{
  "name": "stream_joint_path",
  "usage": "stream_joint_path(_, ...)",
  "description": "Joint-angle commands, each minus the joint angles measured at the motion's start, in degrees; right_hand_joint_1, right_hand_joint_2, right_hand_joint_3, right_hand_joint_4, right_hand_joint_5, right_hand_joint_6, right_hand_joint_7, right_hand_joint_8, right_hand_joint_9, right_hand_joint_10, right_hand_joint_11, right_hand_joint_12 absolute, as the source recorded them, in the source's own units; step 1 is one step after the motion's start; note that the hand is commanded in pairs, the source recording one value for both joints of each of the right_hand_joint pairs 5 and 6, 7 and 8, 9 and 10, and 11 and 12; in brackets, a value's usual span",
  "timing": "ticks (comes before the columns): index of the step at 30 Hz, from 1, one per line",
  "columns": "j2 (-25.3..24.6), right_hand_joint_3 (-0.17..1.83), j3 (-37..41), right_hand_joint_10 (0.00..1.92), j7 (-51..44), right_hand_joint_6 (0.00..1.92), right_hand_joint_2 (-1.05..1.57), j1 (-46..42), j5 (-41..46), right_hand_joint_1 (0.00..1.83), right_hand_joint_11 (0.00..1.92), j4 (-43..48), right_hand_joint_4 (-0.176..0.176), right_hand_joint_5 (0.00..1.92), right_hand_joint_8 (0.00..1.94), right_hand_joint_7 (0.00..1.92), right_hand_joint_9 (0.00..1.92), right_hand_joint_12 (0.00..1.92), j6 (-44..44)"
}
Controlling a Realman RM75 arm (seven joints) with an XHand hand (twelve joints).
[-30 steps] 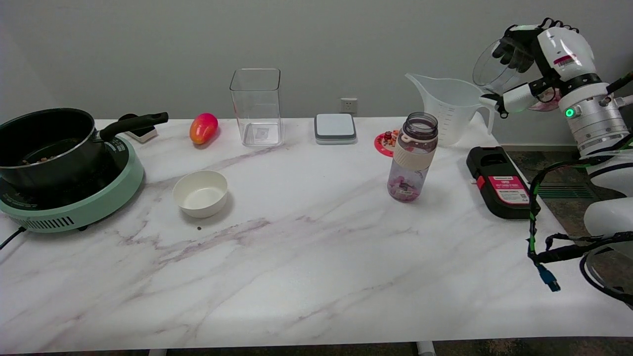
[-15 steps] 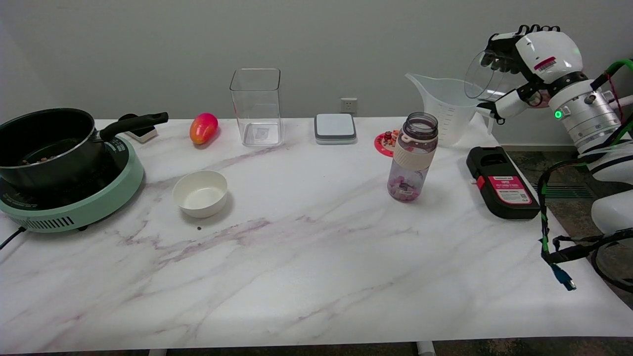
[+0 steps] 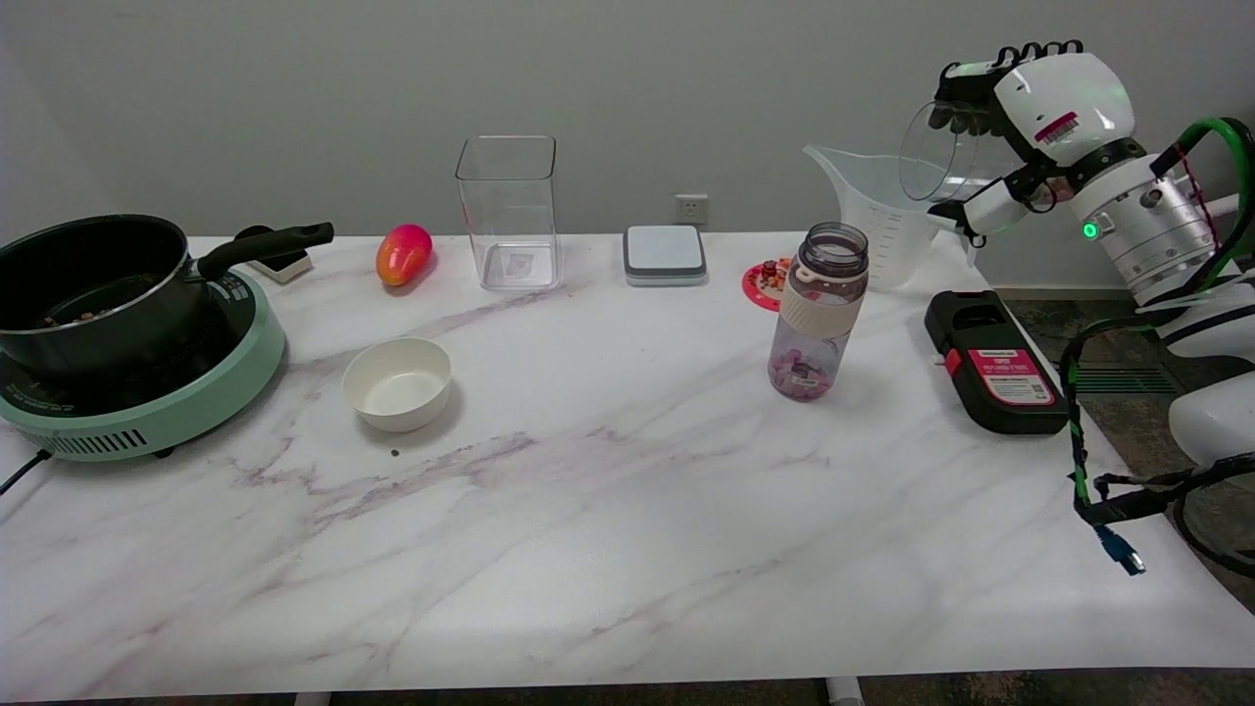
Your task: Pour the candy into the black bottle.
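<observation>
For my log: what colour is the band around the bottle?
Cream, on the bottle; head view.

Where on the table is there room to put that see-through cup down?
The whole near half of the table is bare, and so is the stretch between the white bowl and the bottle. It is crowded at the back right, where the measuring jug, the black box and the red coaster stand close. The right robot hand holds the cup up in the air.
</observation>
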Motion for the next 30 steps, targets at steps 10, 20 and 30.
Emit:
stream_joint_path(10, 1.6, 0.85, -9.0, 1.39, 0.6, 1.34, 0.84, 8.3, -4.8, 1.43, 1.18, -1.5, 0.0, 1.34, 1.46, 1.46, 1.39, 1.18, 3.6)
stream_joint_path(20, 1.8, 0.89, -14.3, 1.38, 0.4, 1.33, 0.8, 13.1, -6.2, 1.44, 1.17, -3.7, 0.0, 1.33, 1.45, 1.45, 1.38, 1.17, 5.1)
stream_joint_path(30, 0.2, 0.89, -13.6, 1.38, 0.0, 1.33, 0.79, 12.5, -8.2, 1.44, 1.16, -4.4, 0.0, 1.33, 1.45, 1.45, 1.38, 1.16, 5.6)
